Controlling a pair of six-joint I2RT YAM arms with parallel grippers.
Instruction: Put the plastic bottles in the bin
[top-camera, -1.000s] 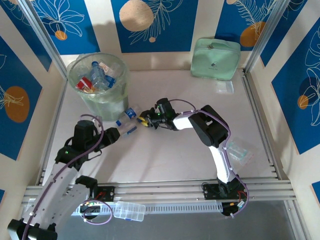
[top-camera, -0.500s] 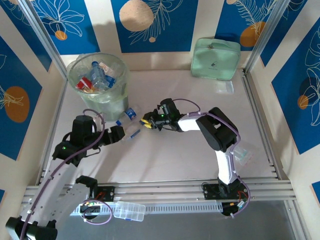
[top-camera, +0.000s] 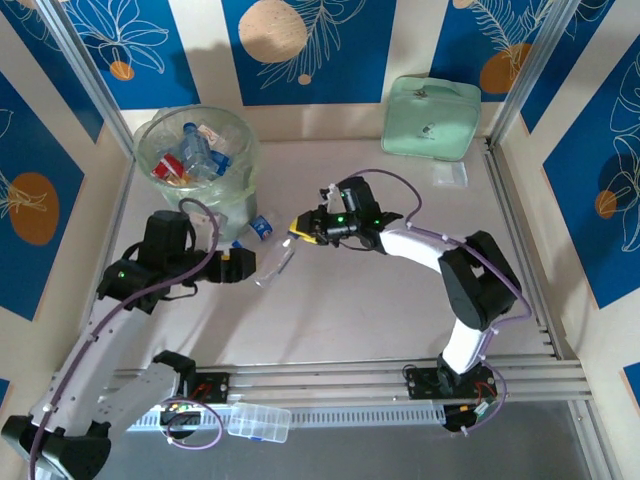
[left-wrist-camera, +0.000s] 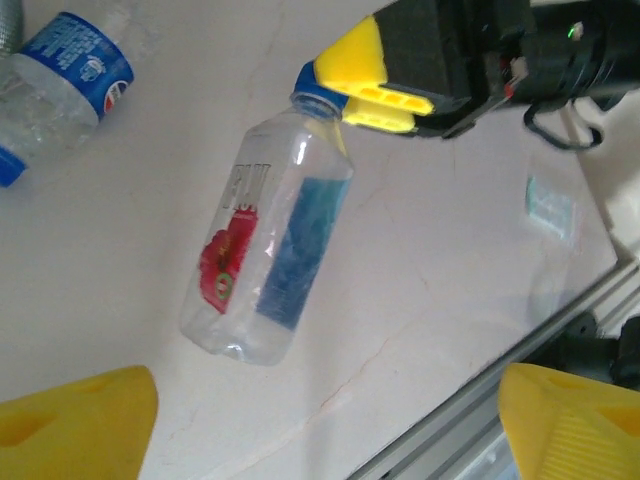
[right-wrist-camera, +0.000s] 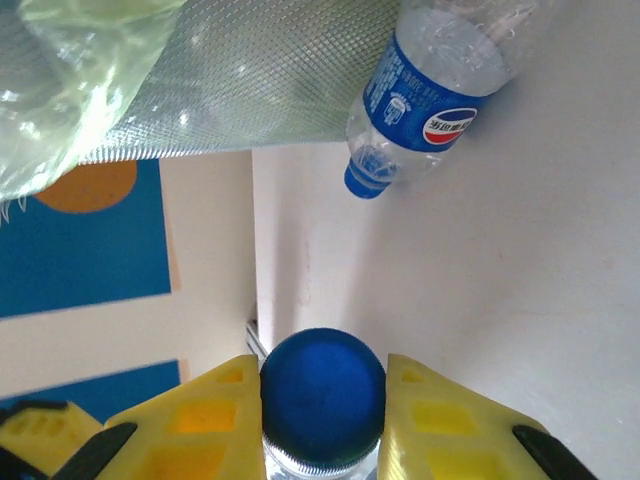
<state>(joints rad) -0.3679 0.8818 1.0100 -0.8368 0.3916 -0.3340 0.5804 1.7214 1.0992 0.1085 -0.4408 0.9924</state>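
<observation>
1. Several risks are judged from this layout. The bin (top-camera: 210, 212) stands at the far left, and a number of bottles (top-camera: 192, 150) already lie inside it.
2. The left gripper (top-camera: 245, 264) is spread wide, with nothing between its pads (left-wrist-camera: 75, 420). It sits just beside the base of a clear bottle (left-wrist-camera: 265, 265), which could be knocked if the open pads were swung across it.
3. A blue-labelled bottle (top-camera: 258, 228) lies on the table (top-camera: 400, 290) just beside the foot of the bin, gripped by nothing. It could be rolled away if brushed by the carried bottle.
4. The clear bottle is held only by its blue cap (right-wrist-camera: 322, 390), between the two grippers and short of the bin. Whether its base rests on the table cannot be told.
5. The right gripper (top-camera: 303, 228) is clamped on that cap. With so small a hold, the bottle could swing or slip loose during a lift. It could also be caught on the bin's wall if not raised high enough.
</observation>
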